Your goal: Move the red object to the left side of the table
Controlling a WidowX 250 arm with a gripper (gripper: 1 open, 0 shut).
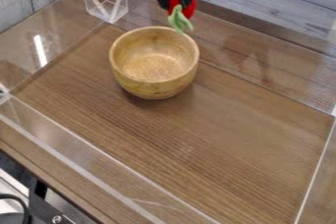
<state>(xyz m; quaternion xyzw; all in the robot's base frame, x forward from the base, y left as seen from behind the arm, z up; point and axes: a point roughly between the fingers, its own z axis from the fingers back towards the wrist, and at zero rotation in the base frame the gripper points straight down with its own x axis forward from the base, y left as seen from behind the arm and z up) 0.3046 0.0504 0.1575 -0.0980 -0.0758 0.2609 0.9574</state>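
My gripper (182, 8) hangs at the top of the view, just beyond the far rim of the wooden bowl, pointing nearly straight down. It is shut on the red object (188, 9), a small glossy strawberry toy whose light green leafy cap (179, 19) dangles below the black fingers. The toy is lifted off the table (223, 130), a brown wood-grain top. Most of its red body is hidden between the fingers.
A round light wooden bowl (155, 62) stands left of the middle, right below the held toy. Clear acrylic walls edge the tabletop, with a folded clear piece (105, 4) at the far left corner. Bare wood stretches across the front and right.
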